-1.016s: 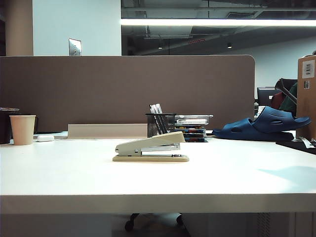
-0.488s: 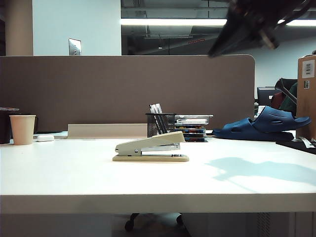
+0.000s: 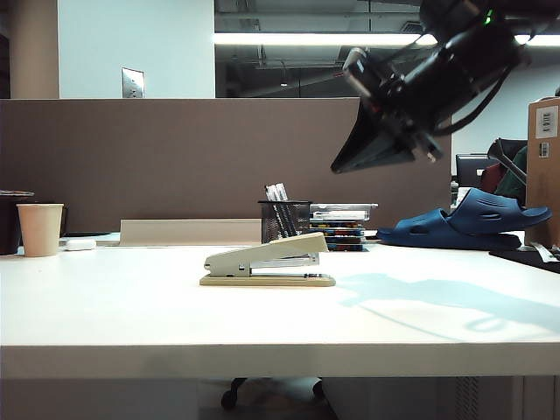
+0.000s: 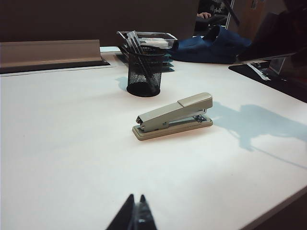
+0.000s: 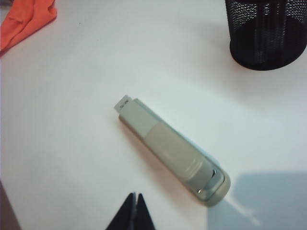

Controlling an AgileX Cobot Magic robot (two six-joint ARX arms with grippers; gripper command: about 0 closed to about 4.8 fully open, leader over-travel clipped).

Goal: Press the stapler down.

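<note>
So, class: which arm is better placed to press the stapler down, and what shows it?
Right. The right gripper, fingers together, hangs high just right of the stapler, its camera looking down on it at a slant. The left gripper, also shut, sits low and well back across the table.

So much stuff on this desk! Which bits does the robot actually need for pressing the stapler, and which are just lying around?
Needed for the job:
- stapler, untouched on the table
- right claw, shut, in the air above and right of the stapler
- left claw, shut, low over the table, away from the stapler

Just lying about:
- mesh pen holder
- paper cup
- blue sandals
- orange cloth
</note>
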